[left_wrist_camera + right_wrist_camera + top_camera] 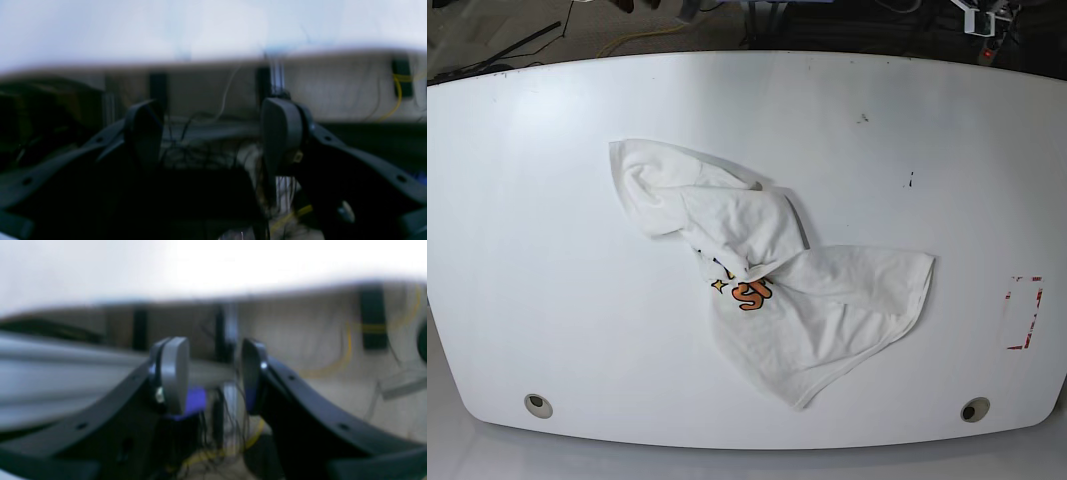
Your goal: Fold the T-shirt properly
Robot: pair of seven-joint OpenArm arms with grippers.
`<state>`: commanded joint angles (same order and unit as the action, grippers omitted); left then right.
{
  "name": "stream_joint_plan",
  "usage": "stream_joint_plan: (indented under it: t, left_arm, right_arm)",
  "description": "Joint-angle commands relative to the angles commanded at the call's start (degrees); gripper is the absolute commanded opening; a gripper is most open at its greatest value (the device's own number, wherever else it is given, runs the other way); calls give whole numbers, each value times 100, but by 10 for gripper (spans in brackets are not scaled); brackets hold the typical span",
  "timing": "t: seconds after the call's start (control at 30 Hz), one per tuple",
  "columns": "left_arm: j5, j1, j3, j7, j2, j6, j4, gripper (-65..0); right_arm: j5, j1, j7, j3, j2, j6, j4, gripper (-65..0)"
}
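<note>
The T-shirt (767, 270) lies crumpled in a heap near the middle of the white table (547, 200). It is white, with a bit of orange and yellow print (747, 292) showing between its folds. Neither arm appears in the base view. In the left wrist view my left gripper (211, 133) is open, with nothing between its dark fingers (282, 133). My right gripper (213, 373) is also open and empty in the right wrist view. Both wrist views are blurred and face a white surface edge and cables; the shirt does not show in them.
Two round holes (539, 405) (974, 410) sit near the table's front edge. A red-marked rectangle (1024, 312) lies at the right side. Small dark marks (912, 180) dot the far right area. Cables (642, 38) run on the floor beyond the far edge.
</note>
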<state>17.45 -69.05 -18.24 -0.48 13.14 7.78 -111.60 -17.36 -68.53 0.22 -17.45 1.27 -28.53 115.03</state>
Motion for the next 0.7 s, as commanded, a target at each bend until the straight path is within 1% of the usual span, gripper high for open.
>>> stream_joint_plan:
  t: [0.13, 0.23, 0.27, 0.37, 0.47, 0.5, 0.6, 0.67, 0.7]
  left_arm:
    - [9, 334, -325, 0, -35, 0, -79, -225]
    - [0, 527, -422, 0, -44, 0, -79, -222]
    - [9, 598, -457, 0, -44, 0, -79, -222]
    - [-9, 703, -484, 9, -44, 0, -70, -214]
    - [9, 765, -484, 9, -53, 0, -70, -143]
    - [9, 791, -492, 9, -53, 0, -70, -125]
    - [9, 818, -492, 9, -62, 0, -70, -119]
    - [9, 826, -492, 9, -158, 0, -70, -119]
    - [-9, 826, -501, 9, -220, 0, -70, -119]
  right_arm:
    - [9, 527, 0, 9, 9, 0, 97, -398]
    - [35, 932, 0, 9, 9, 0, 97, -396]
    - [44, 1108, -88, 9, 9, 0, 97, -395]
    - [44, 1626, -633, 18, 18, 0, 105, -395]
    - [44, 2198, -1222, 9, 26, 0, 105, -393]
    - [44, 2356, -1389, 9, 35, 0, 105, -384]
    - [9, 2927, -1978, 9, 229, -9, 105, -289]
    - [9, 3349, -2374, 0, 325, -9, 97, -217]
    - [9, 3613, -2602, 0, 369, -9, 88, -197]
